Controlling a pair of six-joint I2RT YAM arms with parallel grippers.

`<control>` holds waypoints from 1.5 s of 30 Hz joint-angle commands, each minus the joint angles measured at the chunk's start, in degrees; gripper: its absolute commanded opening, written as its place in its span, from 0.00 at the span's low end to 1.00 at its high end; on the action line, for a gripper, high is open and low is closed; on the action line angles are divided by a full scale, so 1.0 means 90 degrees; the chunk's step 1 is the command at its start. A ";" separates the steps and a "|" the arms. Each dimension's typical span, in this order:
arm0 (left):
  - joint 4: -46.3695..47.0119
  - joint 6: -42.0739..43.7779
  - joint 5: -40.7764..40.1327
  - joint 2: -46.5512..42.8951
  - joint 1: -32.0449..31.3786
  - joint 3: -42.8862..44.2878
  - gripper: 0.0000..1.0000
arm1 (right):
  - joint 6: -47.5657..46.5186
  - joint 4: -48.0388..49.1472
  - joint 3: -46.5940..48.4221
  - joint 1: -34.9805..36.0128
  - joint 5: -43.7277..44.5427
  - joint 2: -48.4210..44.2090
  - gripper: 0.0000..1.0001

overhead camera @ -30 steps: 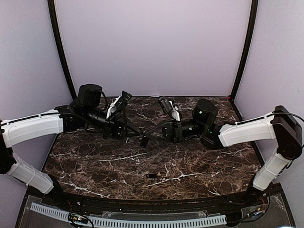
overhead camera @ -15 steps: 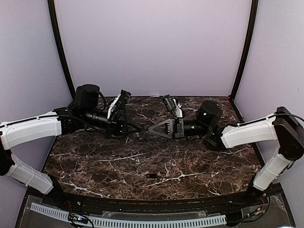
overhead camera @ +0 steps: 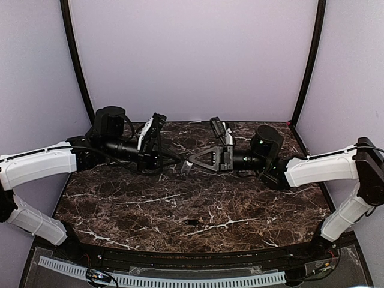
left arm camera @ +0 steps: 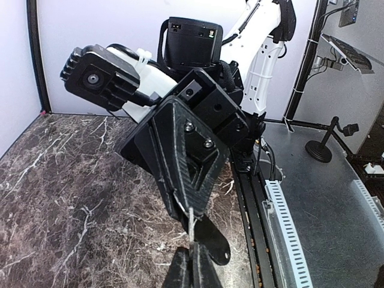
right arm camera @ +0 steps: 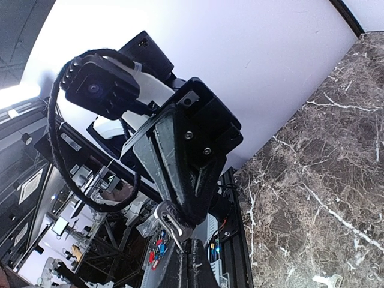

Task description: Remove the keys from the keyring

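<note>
Both grippers meet tip to tip above the middle of the marble table. My left gripper is shut on a thin silvery keyring wire. A dark oblong key with a small hole hangs from that wire, just right of the fingers. My right gripper is shut on the same ring from the other side. A silvery slotted metal piece hangs just below its tips. Another small dark key with a pale glint lies loose on the table, nearer the front edge.
Lilac walls with black corner posts enclose the table at the back and both sides. A white slotted cable rail runs along the front, below the table's edge.
The right arm has swung back and to the right, and its gripper has levelled out. The meeting point of the two grippers has risen slightly. The loose key on the table has not moved.
</note>
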 commanded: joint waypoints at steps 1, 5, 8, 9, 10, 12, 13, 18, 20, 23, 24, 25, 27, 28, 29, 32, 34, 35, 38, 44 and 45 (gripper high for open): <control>-0.0451 0.0197 0.0083 -0.0325 -0.0119 -0.0187 0.00 | 0.0034 0.0280 0.0013 -0.0199 0.0825 -0.0274 0.00; -0.0377 0.0223 -0.0060 -0.0422 -0.0158 -0.0262 0.00 | 0.0156 0.0216 -0.0030 -0.0221 0.0996 -0.0265 0.00; -0.0370 0.0245 -0.0108 -0.0442 -0.0179 -0.0273 0.00 | 0.0237 0.0209 -0.0077 -0.0248 0.1108 -0.0282 0.00; -0.0347 0.0241 -0.0119 -0.0452 -0.0180 -0.0283 0.00 | 0.0257 0.0229 -0.0097 -0.0257 0.1139 -0.0291 0.00; -0.0331 0.0240 -0.0127 -0.0459 -0.0180 -0.0299 0.00 | 0.0273 0.0230 -0.0105 -0.0270 0.1165 -0.0301 0.00; -0.0293 0.0239 -0.0135 -0.0486 -0.0180 -0.0323 0.00 | 0.0301 0.0226 -0.0148 -0.0299 0.1212 -0.0330 0.00; -0.0283 0.0240 -0.0135 -0.0500 -0.0180 -0.0328 0.00 | 0.0330 0.0233 -0.0174 -0.0301 0.1238 -0.0338 0.00; -0.0204 0.0240 -0.0135 -0.0548 -0.0198 -0.0381 0.00 | 0.0424 0.0182 -0.0214 -0.0350 0.1283 -0.0320 0.00; -0.0186 0.0263 -0.0290 -0.0574 -0.0221 -0.0411 0.00 | 0.0462 0.0137 -0.0204 -0.0358 0.1310 -0.0297 0.00; -0.0185 0.0321 -0.0451 -0.0613 -0.0280 -0.0437 0.00 | 0.0543 0.0086 -0.0183 -0.0383 0.1315 -0.0244 0.00; -0.0188 0.0348 -0.0494 -0.0626 -0.0307 -0.0446 0.00 | 0.0573 0.0089 -0.0179 -0.0387 0.1320 -0.0224 0.00; -0.0184 0.0366 -0.0558 -0.0641 -0.0333 -0.0456 0.00 | 0.0598 0.0057 -0.0169 -0.0395 0.1331 -0.0212 0.00; -0.0178 0.0416 -0.0688 -0.0671 -0.0386 -0.0482 0.00 | 0.0635 0.0014 -0.0159 -0.0404 0.1365 -0.0190 0.00; -0.0171 0.0445 -0.0764 -0.0695 -0.0408 -0.0496 0.00 | 0.0659 -0.0002 -0.0158 -0.0416 0.1386 -0.0182 0.00; -0.0154 0.0472 -0.0841 -0.0716 -0.0427 -0.0520 0.00 | 0.0681 -0.0004 -0.0161 -0.0426 0.1404 -0.0177 0.00; -0.0126 0.0561 -0.1087 -0.0791 -0.0503 -0.0580 0.00 | 0.0764 0.0032 -0.0180 -0.0467 0.1460 -0.0186 0.00; -0.0160 0.0629 -0.1239 -0.0800 -0.0559 -0.0594 0.00 | 0.0813 0.0089 -0.0188 -0.0486 0.1447 -0.0182 0.00; -0.0190 0.0667 -0.1309 -0.0791 -0.0607 -0.0584 0.00 | 0.0842 0.0110 -0.0184 -0.0494 0.1450 -0.0177 0.00; -0.0272 0.0787 -0.1543 -0.0775 -0.0731 -0.0569 0.00 | 0.0883 0.0104 -0.0165 -0.0505 0.1476 -0.0167 0.00; -0.0478 0.1059 -0.2114 -0.0756 -0.0999 -0.0574 0.00 | 0.0957 0.0074 -0.0143 -0.0524 0.1589 -0.0213 0.00; -0.0491 0.1098 -0.2211 -0.0758 -0.1042 -0.0578 0.00 | 0.0971 0.0071 -0.0132 -0.0526 0.1609 -0.0220 0.00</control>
